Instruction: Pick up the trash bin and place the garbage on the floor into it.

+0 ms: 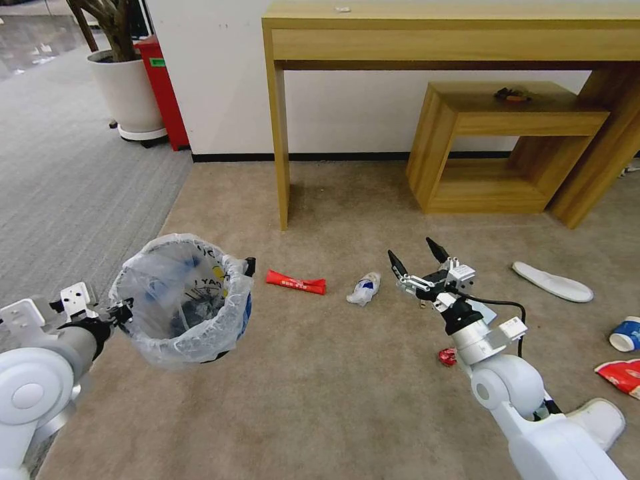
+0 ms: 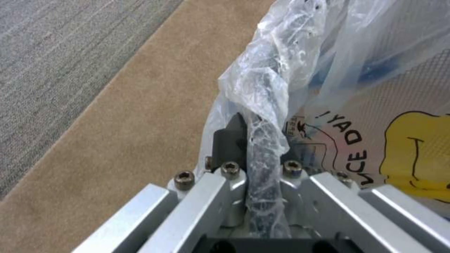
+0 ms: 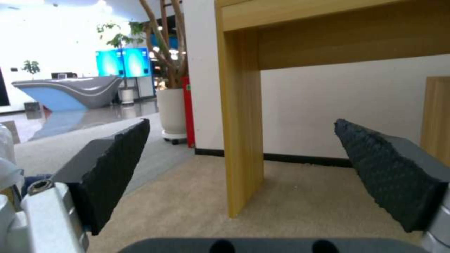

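My left tool (image 1: 123,311) is clamped on the bag-lined rim of the trash bin (image 1: 181,300), holding it above the tan carpet (image 1: 320,387). A red wrapper (image 1: 295,282) and crumpled bottle (image 1: 364,289) lie between; my right tool (image 1: 418,257) hovers beside them, spread wide.

Open carpet (image 1: 320,373) lies between the bin (image 1: 181,300), held up at left by the left gripper (image 1: 124,311), and the right gripper (image 1: 419,259), whose jaws stand wide — nothing between them. Ahead, a red wrapper (image 1: 296,282) and a crumpled bottle (image 1: 364,289) lie apart with room around each. Beyond, the table leg (image 1: 280,147) and a low shelf (image 1: 500,147) block the way; a slipper (image 1: 552,281) and cup (image 1: 625,335) lie at right.
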Tool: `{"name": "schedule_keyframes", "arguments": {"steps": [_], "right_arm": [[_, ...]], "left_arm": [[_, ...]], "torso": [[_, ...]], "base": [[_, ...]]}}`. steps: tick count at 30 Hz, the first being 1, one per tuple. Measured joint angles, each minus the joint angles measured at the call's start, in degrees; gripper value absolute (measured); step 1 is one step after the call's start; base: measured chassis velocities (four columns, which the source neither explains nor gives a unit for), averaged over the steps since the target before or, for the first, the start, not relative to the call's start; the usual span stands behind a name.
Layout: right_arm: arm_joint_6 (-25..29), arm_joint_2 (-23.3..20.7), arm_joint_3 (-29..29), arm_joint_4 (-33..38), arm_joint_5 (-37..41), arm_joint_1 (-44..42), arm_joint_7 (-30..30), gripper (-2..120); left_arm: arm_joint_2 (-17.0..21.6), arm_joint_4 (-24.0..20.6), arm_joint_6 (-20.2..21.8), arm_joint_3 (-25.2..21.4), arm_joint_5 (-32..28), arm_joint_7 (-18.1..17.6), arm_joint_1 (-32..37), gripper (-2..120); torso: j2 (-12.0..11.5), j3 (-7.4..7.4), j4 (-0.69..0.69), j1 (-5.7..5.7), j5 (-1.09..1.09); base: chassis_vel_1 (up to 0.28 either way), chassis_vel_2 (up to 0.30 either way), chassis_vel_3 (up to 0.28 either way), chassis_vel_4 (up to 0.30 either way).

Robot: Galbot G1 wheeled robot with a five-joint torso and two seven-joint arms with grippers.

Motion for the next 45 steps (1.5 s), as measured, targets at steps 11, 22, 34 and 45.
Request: {"name": "schedule_keyframes", "arguments": {"steps": [11, 22, 34, 45], "right_arm": [[0.18, -0.09, 0.05, -0.03, -0.12, -0.23, -0.05, 100], [0.30, -0.05, 0.02, -0.03, -0.29, -0.30, -0.12, 100], [0.55, -0.19, 0.06, 0.09, -0.40, -0.58, -0.21, 100], [0.62, -0.34, 0.20, 0.14, -0.43, -0.66, -0.27, 100]], "left_arm": [[2.23, 1.40, 0.00, -0.62, 0.01, 0.39, -0.27, 0], [3.04, 1.87, 0.00, -0.79, 0.06, 0.43, -0.52, 0], [3.53, 1.62, 0.00, -1.24, 0.02, 0.45, -0.35, 0], [3.78, 1.52, 0.01, -1.52, -0.18, 0.45, -0.29, 0]], "torso": [[0.00, 0.01, 0.00, 0.00, 0.00], [0.00, 0.01, 0.00, 0.00, 0.00], [0.00, 0.00, -0.01, 0.00, 0.01], [0.00, 0.01, 0.00, 0.00, 0.00]], "base": [[-0.066, 0.065, 0.061, -0.064], [-0.066, 0.074, 0.073, -0.076], [-0.042, 0.097, 0.039, -0.095], [0.032, 0.176, -0.023, -0.166]]}}
